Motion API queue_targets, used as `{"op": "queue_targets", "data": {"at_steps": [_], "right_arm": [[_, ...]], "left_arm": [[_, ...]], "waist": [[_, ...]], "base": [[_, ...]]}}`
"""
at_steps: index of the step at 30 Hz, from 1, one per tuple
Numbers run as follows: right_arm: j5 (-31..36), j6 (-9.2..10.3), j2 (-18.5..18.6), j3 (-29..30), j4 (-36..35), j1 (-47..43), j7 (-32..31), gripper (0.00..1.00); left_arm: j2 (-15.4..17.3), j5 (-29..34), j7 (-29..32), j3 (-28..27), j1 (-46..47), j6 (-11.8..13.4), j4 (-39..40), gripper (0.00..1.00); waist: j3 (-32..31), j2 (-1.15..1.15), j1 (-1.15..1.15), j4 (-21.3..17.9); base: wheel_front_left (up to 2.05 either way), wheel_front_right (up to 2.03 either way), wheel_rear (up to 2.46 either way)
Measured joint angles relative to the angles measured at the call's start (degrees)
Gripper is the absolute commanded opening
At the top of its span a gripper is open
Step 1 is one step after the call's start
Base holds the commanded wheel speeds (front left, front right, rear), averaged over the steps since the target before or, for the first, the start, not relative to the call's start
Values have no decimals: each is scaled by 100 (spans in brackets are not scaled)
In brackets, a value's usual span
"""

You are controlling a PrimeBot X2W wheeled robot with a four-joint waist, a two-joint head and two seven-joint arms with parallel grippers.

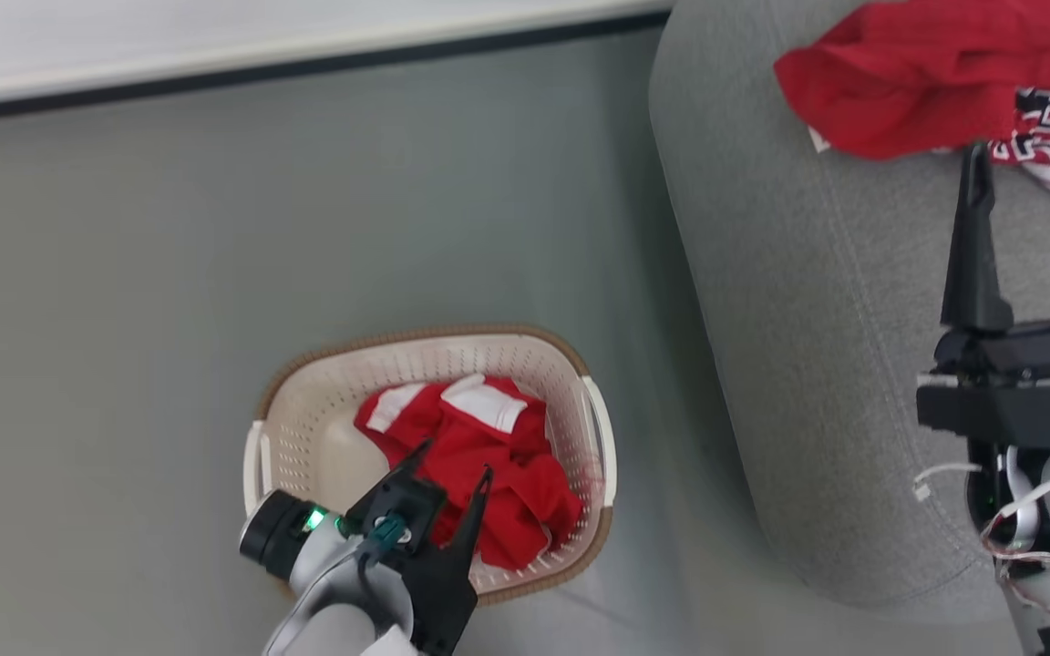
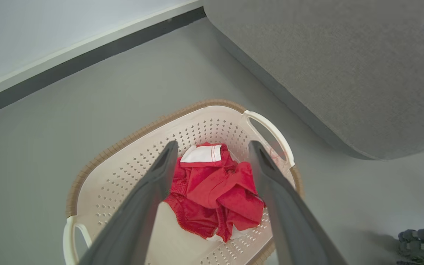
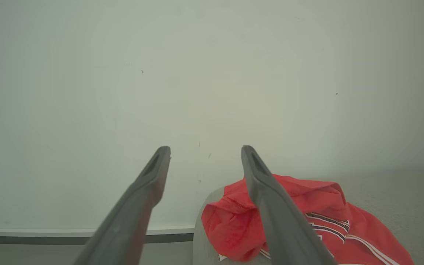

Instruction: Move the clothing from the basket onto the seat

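Two red garments stand on either side of the task: the numbered jersey [image 1: 908, 82] lies on the seat [image 1: 808, 319] at one o'clock in the head view, while the second garment [image 1: 525, 483] sits crumpled in the basket [image 1: 306, 428] at seven o'clock. Our left gripper [image 1: 455, 457] hovers over that heap, jaws apart; our right gripper [image 1: 1026, 146] stands over the seat, jaws apart and empty. We judge the pick comes next: we would descend onto the raised fold at the heap's centre, clear of the basket wall at three o'clock, pinch several layers, and lift high.
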State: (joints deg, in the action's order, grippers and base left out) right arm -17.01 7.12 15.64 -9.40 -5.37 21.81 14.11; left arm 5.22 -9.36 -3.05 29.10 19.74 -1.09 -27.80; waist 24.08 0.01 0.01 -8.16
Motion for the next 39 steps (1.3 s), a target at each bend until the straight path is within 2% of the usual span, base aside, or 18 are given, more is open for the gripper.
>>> {"op": "queue_targets", "data": {"at_steps": [15,28,39], "right_arm": [[209,0,1,-4,-497,828,-47,100],[322,0,14,74,-977,1370,-43,100],[380,0,-64,29,-888,1723,-35,100]], "left_arm": [[-100,454,337,538,983,-245,-1092,100],[-104,759,448,662,2009,-296,-1692,100],[-121,802,419,661,2398,-291,-2259,100]], "waist": [[1210,1,0,-214],[2264,1,-1,-297],[2953,0,0,-313]], "base": [[0,0,0],[0,0,0],[0,0,0]]}}
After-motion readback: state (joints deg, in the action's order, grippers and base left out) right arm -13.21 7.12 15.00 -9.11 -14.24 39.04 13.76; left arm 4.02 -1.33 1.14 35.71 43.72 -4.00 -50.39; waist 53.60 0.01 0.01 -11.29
